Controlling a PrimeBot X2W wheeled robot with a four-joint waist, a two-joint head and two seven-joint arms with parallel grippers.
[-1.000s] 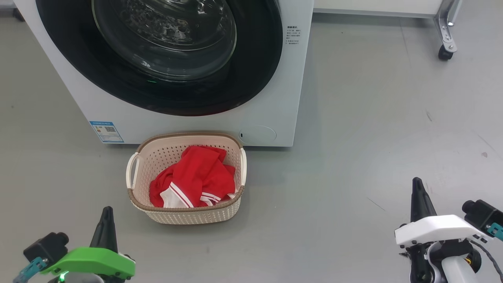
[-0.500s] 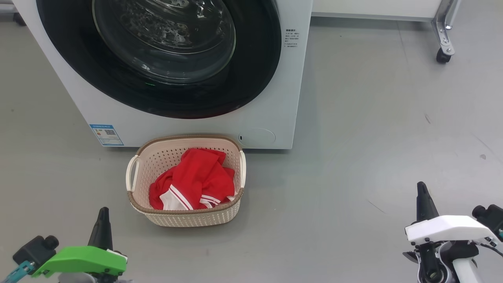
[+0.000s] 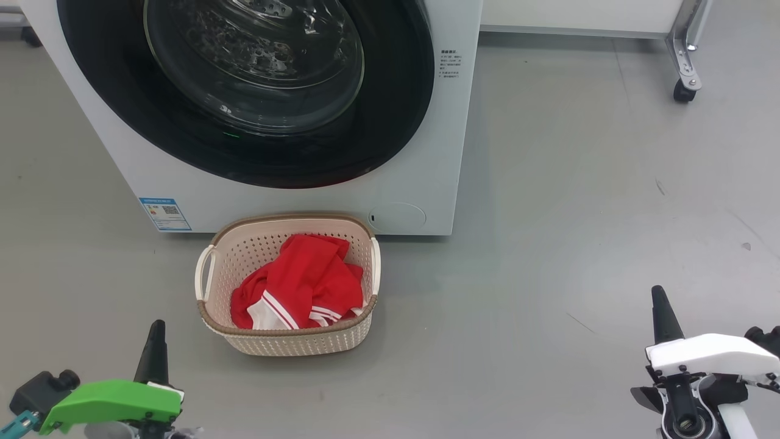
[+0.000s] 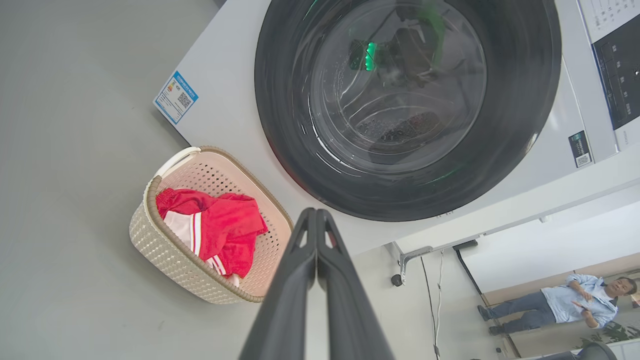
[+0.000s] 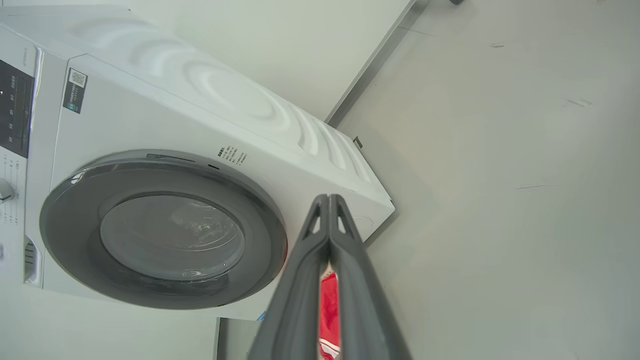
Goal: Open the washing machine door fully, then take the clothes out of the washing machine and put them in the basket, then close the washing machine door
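The white washing machine (image 3: 420,158) stands ahead with its black-rimmed glass door (image 3: 244,91) shut flat against the front. On the floor just before it sits the cream basket (image 3: 286,341), and red clothes (image 3: 298,286) with white striped trim lie inside. My left gripper (image 3: 155,332) is low at the left, shut and holding nothing, a little nearer than the basket. My right gripper (image 3: 661,302) is low at the right, shut and holding nothing, far right of the basket. The left wrist view shows the door (image 4: 410,105), the basket (image 4: 165,255) and the clothes (image 4: 210,230) beyond my shut left gripper (image 4: 316,212).
A metal frame leg on a castor (image 3: 682,91) stands at the far right, behind the machine's line. Grey floor (image 3: 579,213) stretches to the right of the machine. A person (image 4: 565,305) stands far off in the left wrist view.
The head view has shifted, so the machine and basket sit slightly lower. Both grippers have kept about the same height and stayed shut.
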